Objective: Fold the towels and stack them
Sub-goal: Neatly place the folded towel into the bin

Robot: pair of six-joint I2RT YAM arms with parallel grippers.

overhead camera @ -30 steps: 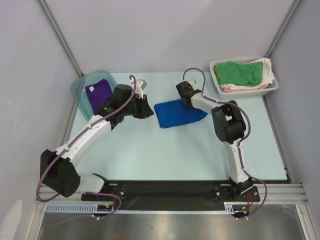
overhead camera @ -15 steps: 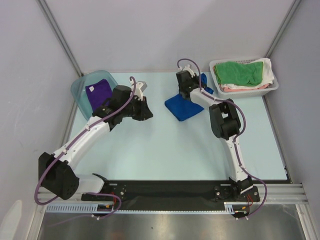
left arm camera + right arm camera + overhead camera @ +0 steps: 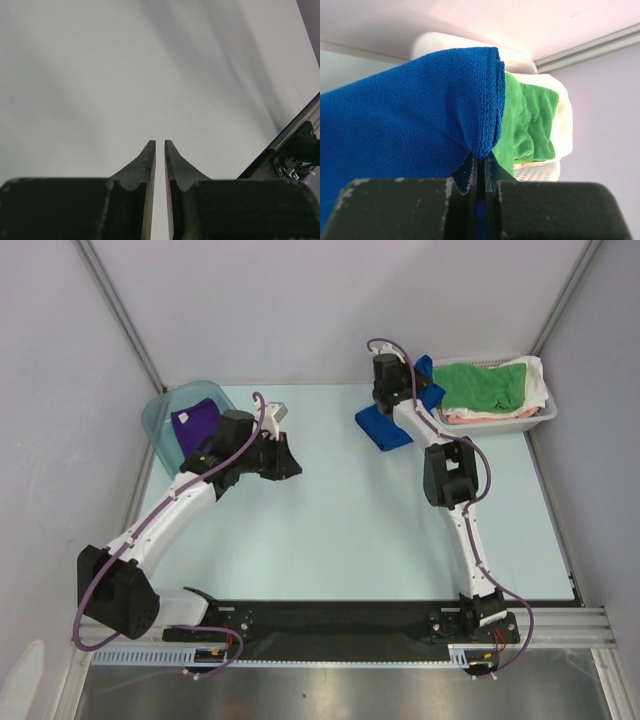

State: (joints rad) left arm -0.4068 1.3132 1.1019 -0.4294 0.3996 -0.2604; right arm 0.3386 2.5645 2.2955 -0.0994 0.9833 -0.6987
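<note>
The right gripper (image 3: 481,162) — jaws pinched on the blue towel (image 3: 381,427) — has carried it up beside the basket (image 3: 545,412); stacking it on the green towel (image 3: 482,383) there looks next; the left gripper (image 3: 160,150), well away from the basket, shows a narrow, empty gap.

Lighting is bright, diffuse and even. Shadows on the table (image 3: 340,540) are faint and soft-edged. The top view is sharp. In the left wrist view, broad grey shadow bands cross the table. In the right wrist view, the blue towel (image 3: 410,110) shows a sharp weave.
</note>
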